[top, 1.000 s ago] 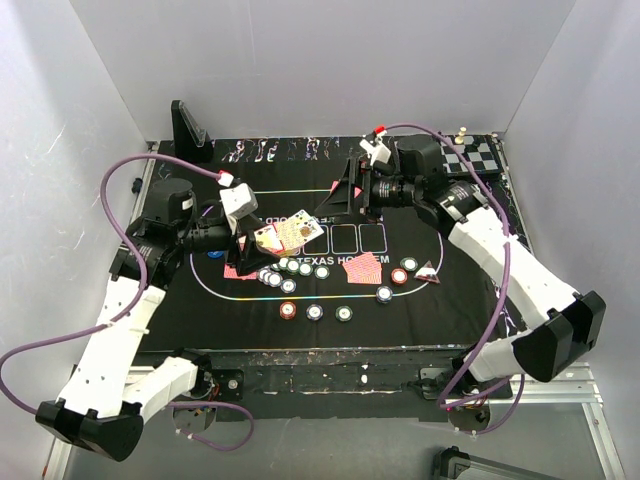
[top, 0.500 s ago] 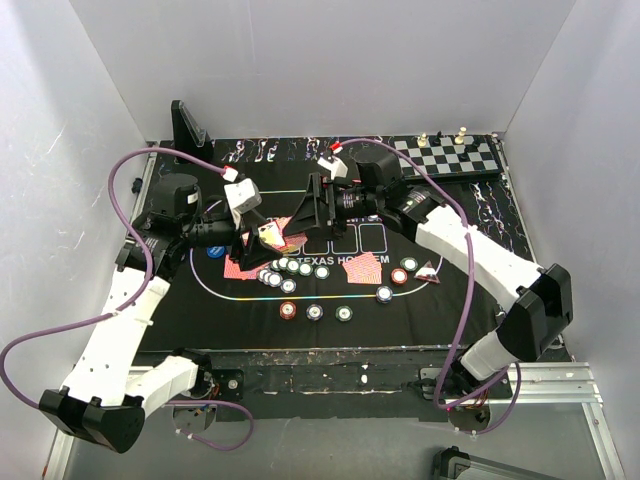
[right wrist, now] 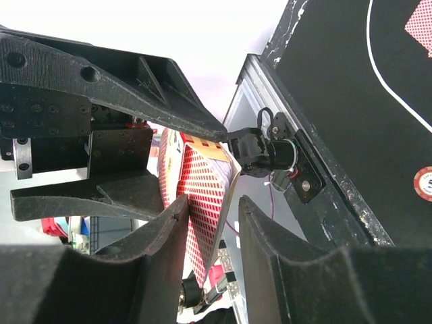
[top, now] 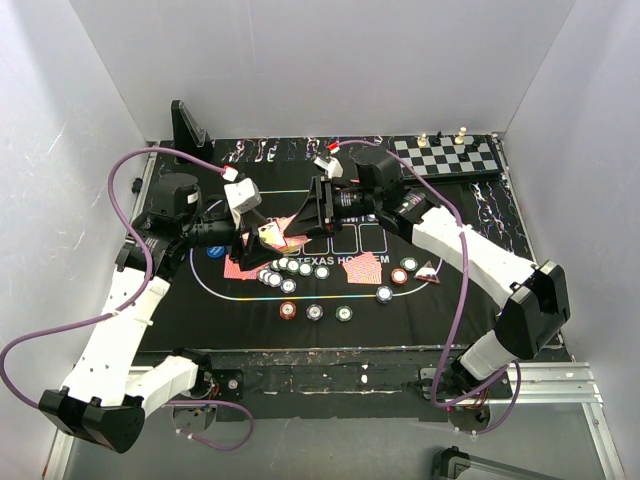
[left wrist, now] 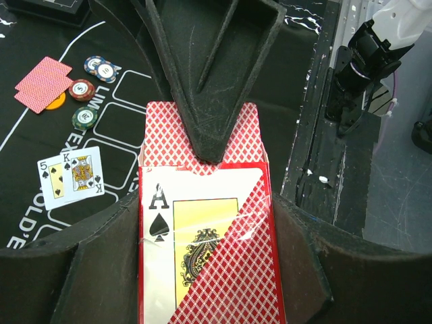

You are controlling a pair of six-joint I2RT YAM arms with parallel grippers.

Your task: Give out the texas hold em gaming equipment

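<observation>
Left gripper (left wrist: 206,226) is clamped on the sides of the card deck (left wrist: 202,283), ace of spades showing, held over the black felt mat (top: 450,300) left of centre. Right gripper (right wrist: 210,206) has its fingers straddling the deck's edge; can't tell if they're pinching. Poker chips (top: 300,268) and dealt cards (top: 365,267) lie on the mat.

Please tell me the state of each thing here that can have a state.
left gripper: shut on the card deck.
right gripper: jaws around the deck's edge, grip unclear.
card deck: held, ace of spades showing.
two loose cards: lying face up.
pair of cards: face down.
</observation>
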